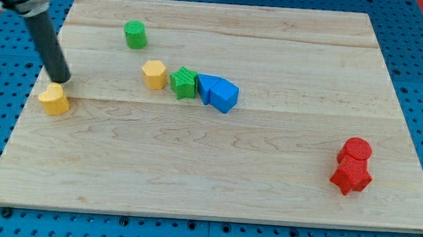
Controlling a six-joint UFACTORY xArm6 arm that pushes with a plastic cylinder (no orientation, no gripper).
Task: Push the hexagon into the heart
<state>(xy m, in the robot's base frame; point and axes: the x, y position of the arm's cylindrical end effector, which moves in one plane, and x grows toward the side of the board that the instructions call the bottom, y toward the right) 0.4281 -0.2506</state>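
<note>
The yellow hexagon [153, 74] stands upper left of the board's middle, just left of a green star [184, 82]. The yellow heart [54, 98] lies near the board's left edge, well to the left of and a little below the hexagon. My tip [62, 80] is at the heart's upper right edge, touching or almost touching it. The dark rod rises from the tip toward the view's top left corner. The tip is far to the left of the hexagon.
A green cylinder [135, 35] stands near the top left. A blue cube [211, 85] and a blue triangle [225, 98] touch each other just right of the green star. A red circle [356, 149] and a red star [351, 175] sit near the right edge. The wooden board [207, 185] lies on a blue perforated table.
</note>
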